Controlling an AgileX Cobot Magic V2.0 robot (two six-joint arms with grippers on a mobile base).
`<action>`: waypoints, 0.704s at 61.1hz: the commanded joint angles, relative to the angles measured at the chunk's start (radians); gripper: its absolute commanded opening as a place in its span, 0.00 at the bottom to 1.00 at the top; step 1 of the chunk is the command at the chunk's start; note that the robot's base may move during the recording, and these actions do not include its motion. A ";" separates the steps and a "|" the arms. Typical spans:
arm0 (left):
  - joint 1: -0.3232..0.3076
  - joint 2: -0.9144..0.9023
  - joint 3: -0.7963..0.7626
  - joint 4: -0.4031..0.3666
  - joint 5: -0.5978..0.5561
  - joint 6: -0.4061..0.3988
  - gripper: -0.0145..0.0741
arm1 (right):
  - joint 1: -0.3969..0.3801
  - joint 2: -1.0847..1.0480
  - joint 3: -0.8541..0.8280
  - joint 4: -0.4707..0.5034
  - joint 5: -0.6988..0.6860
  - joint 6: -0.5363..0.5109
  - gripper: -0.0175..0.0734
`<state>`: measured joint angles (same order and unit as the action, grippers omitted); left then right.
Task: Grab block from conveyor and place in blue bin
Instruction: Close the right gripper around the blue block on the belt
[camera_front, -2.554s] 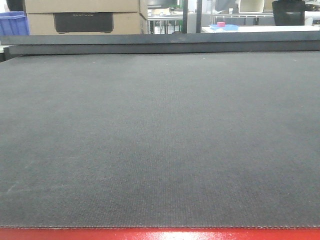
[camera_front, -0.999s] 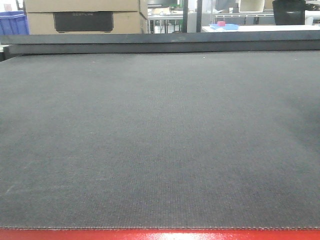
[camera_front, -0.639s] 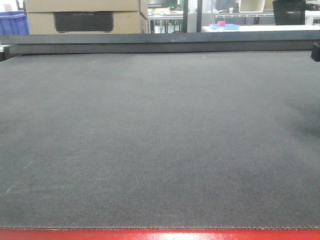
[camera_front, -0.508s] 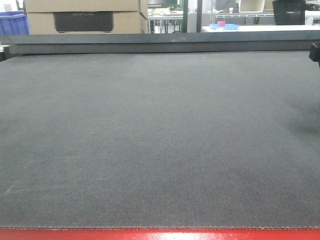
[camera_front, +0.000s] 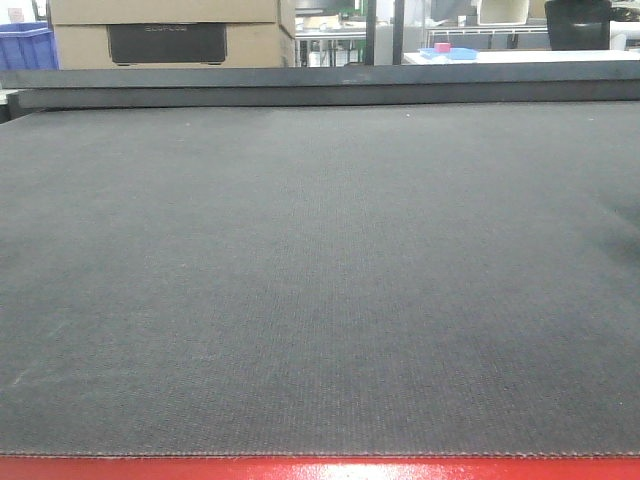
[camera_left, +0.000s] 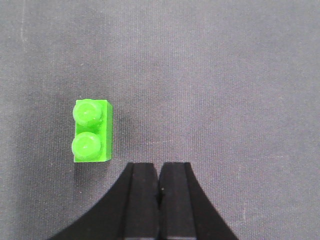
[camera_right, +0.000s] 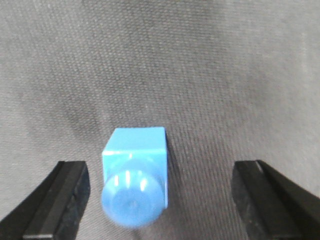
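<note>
The conveyor belt (camera_front: 320, 280) is wide, dark grey and woven, with a red frame edge (camera_front: 320, 468) at the front. No block or gripper shows in the front view. In the left wrist view a green two-stud block (camera_left: 92, 131) lies on the belt, up and left of my left gripper (camera_left: 159, 172), whose jaws are shut and empty. In the right wrist view a blue one-stud block (camera_right: 135, 175) sits on the belt between the wide-open jaws of my right gripper (camera_right: 160, 200), nearer the left finger (camera_right: 62, 197) and touching neither. No blue bin on the work side is in view.
Beyond the belt's far edge stand cardboard boxes (camera_front: 170, 30), a blue crate (camera_front: 25, 45) at far left, and a white table (camera_front: 520, 56) with small blue and pink items. A dark bar (camera_front: 320, 85) runs along the belt's far side.
A dark arm part that showed at the right edge of the front view half a second ago has gone out of view. The belt looks the same.
</note>
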<state>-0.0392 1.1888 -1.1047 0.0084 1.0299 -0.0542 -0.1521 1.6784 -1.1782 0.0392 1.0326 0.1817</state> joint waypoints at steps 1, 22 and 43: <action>-0.006 -0.002 -0.007 -0.008 -0.011 -0.001 0.04 | 0.010 0.027 -0.006 -0.015 -0.007 -0.026 0.70; -0.006 -0.002 -0.007 -0.008 -0.011 -0.001 0.04 | 0.023 0.057 -0.006 -0.018 -0.043 -0.026 0.70; -0.006 -0.002 -0.007 -0.008 -0.013 -0.014 0.04 | 0.023 0.073 -0.006 -0.018 -0.040 -0.026 0.49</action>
<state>-0.0392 1.1888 -1.1047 0.0075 1.0261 -0.0542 -0.1274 1.7434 -1.1782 0.0304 0.9959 0.1646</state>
